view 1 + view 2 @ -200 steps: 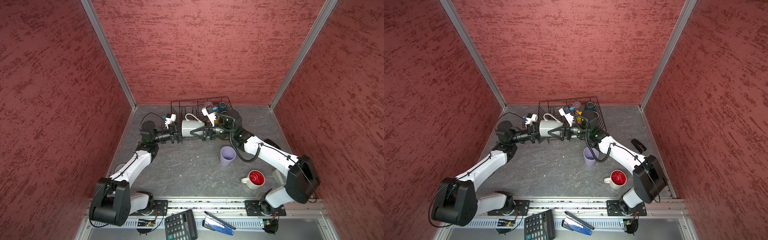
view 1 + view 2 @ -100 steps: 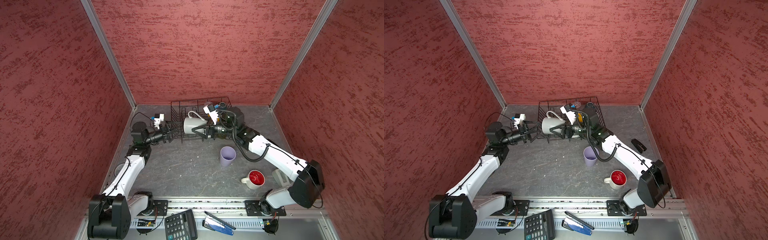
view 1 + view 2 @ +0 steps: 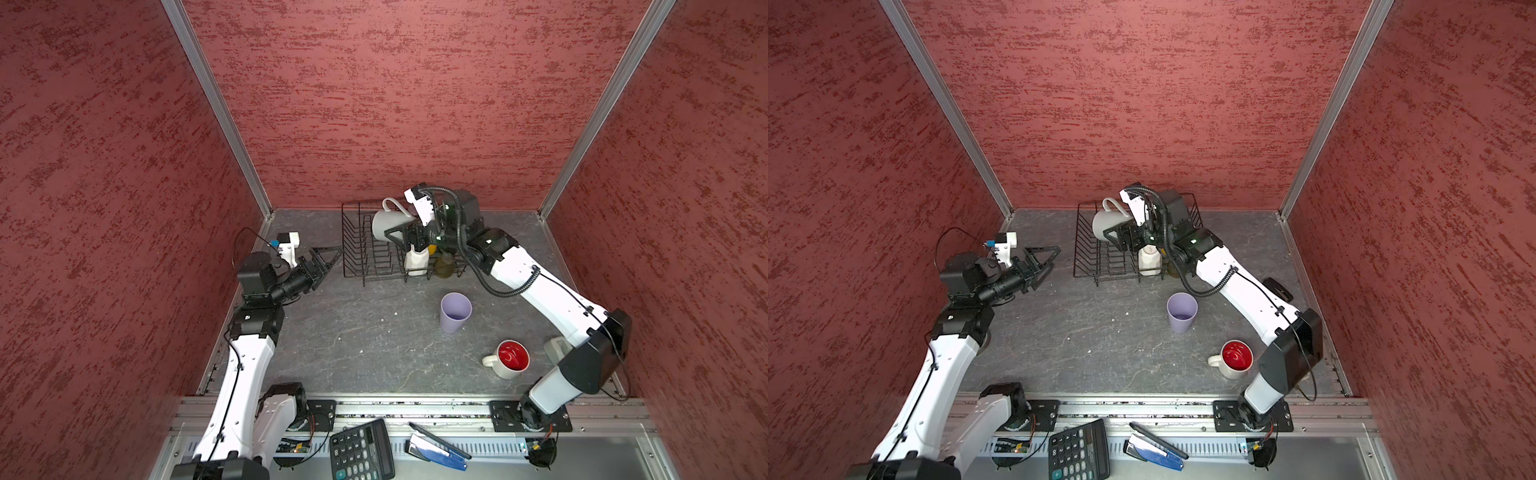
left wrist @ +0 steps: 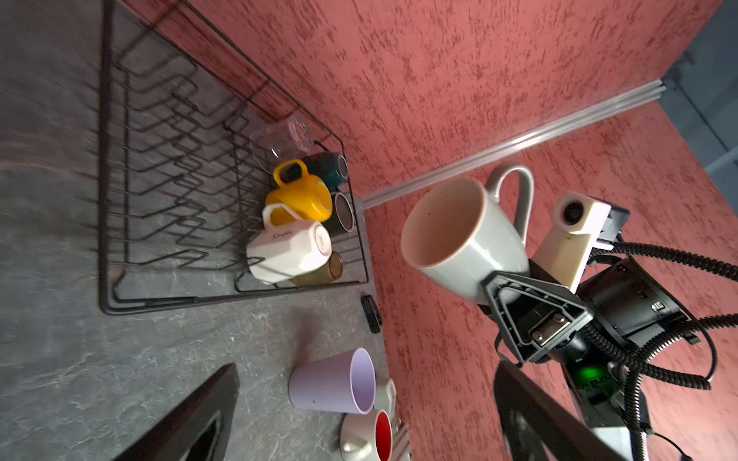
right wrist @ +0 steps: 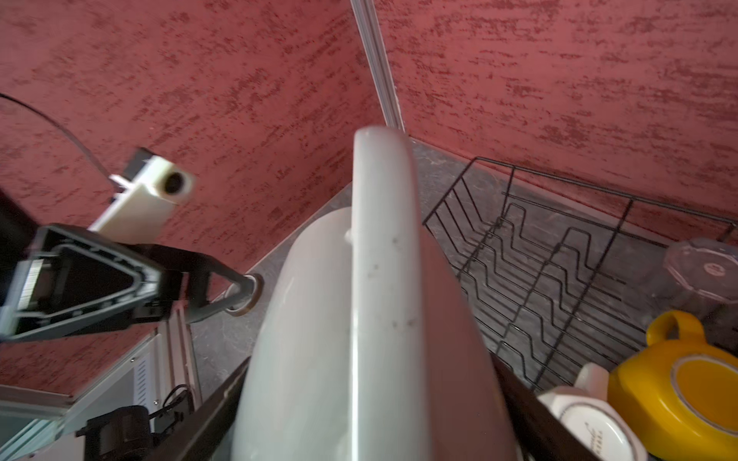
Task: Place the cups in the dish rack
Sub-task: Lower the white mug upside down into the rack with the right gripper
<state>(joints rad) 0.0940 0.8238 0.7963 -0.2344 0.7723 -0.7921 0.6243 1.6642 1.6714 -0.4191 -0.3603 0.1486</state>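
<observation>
My right gripper point(image 3: 397, 237) is shut on the grey mug point(image 3: 386, 224), holding it tilted in the air over the black wire dish rack point(image 3: 357, 249), handle up. In the left wrist view the mug's mouth point(image 4: 443, 223) faces the camera. The rack's right end holds a white faceted mug point(image 4: 287, 247), a yellow mug point(image 4: 299, 195), a teal mug point(image 4: 325, 167), a dark mug point(image 4: 343, 213), a clear glass point(image 4: 283, 135) and an olive glass point(image 4: 319, 273). A lavender tumbler point(image 3: 455, 311) and a red-inside mug point(image 3: 511, 358) stand on the table. My left gripper point(image 3: 328, 255) is open and empty, left of the rack.
A small black object point(image 3: 1277, 286) lies on the table right of the rack. A pale grey object point(image 3: 555, 349) sits by the right arm's base. A calculator point(image 3: 361, 451) and a stapler point(image 3: 436, 451) lie on the front ledge. Red walls close three sides.
My left gripper has drawn back to the left, away from the grey mug. My right gripper has lifted the mug up and back over the rack.
</observation>
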